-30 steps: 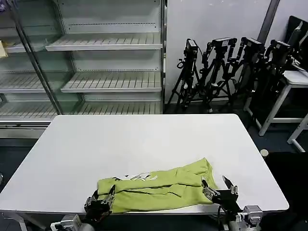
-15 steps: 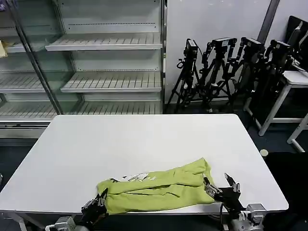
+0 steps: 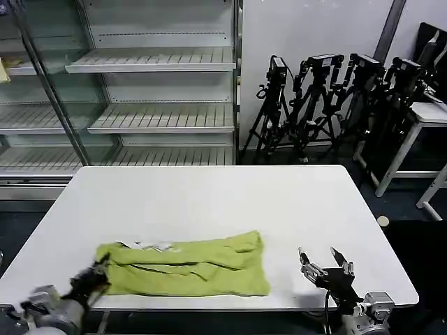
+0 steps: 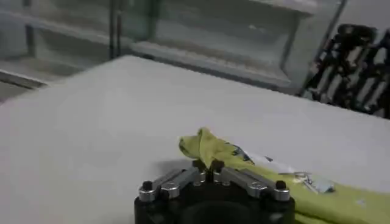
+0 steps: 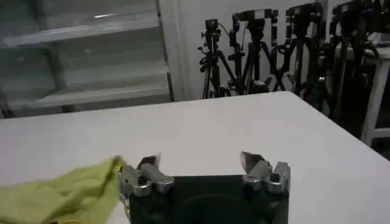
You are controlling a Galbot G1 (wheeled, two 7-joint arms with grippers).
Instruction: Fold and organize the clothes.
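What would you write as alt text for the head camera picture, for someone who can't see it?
A lime-green T-shirt, loosely bunched, lies near the front edge of a white table; the left gripper is shut on its left end. The right gripper is open, apart from the shirt's right end. Behind stand shelves and tripods.

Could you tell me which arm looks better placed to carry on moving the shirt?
Probably the left. The left gripper is shut on the shirt at its left end, while the right gripper hangs open above bare table, apart from the cloth.
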